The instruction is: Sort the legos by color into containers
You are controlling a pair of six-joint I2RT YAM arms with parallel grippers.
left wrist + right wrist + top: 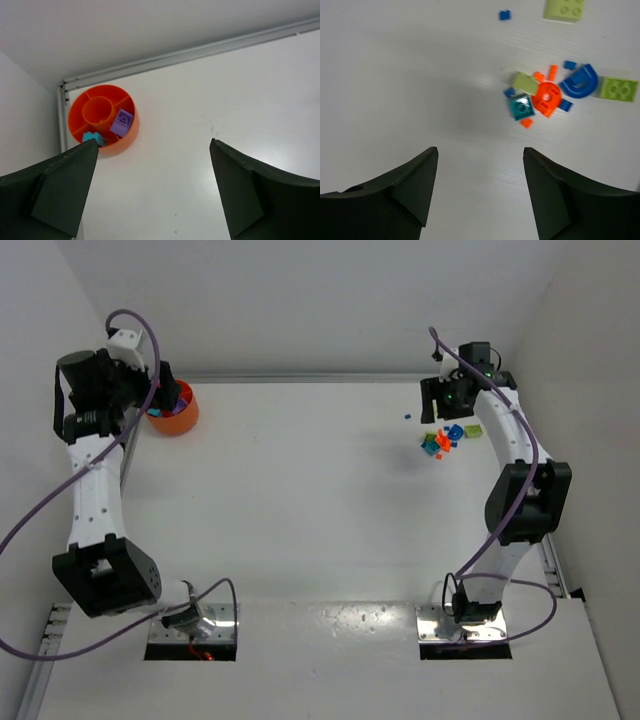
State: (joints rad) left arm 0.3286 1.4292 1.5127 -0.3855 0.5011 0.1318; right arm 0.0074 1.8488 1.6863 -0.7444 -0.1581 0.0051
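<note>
White tabletop (pixel 300 500) w/ white walls round it. Far-left corner: orange bowl (pixel 173 412), round, w/ a centre ring and divided outer sections. Left gripper (pixel 154 146) hangs over the table near the bowl, fingers (pixel 65 185) spread wide, nothing btwn them. Left wrist view shows a purple brick (pixel 122 123) in the bowl's right-hand outer section and a teal piece (pixel 91 137) in the near section, partly hidden behind a fingertip. Mid table is plain white. Far right: loose legos (pixel 443 440) in a small scatter on the table, well apart from the bowl. Right gripper (pixel 480 152) hovers just beside the scatter, fingers wide apart, holding nothing. Right wrist view, L to R: small blue bit (pixel 505 15) off alone, teal square brick (pixel 520 107) touching an orange round piece (pixel 546 97), yellow-green brick (pixel 525 83) just behind them, blue curved piece (pixel 580 82), then a yellow-green 2-stud brick (pixel 619 89). Another yellow-green brick (pixel 564 8) lies at the top edge. Tiny orange and blue bits sit around the cluster.
</note>
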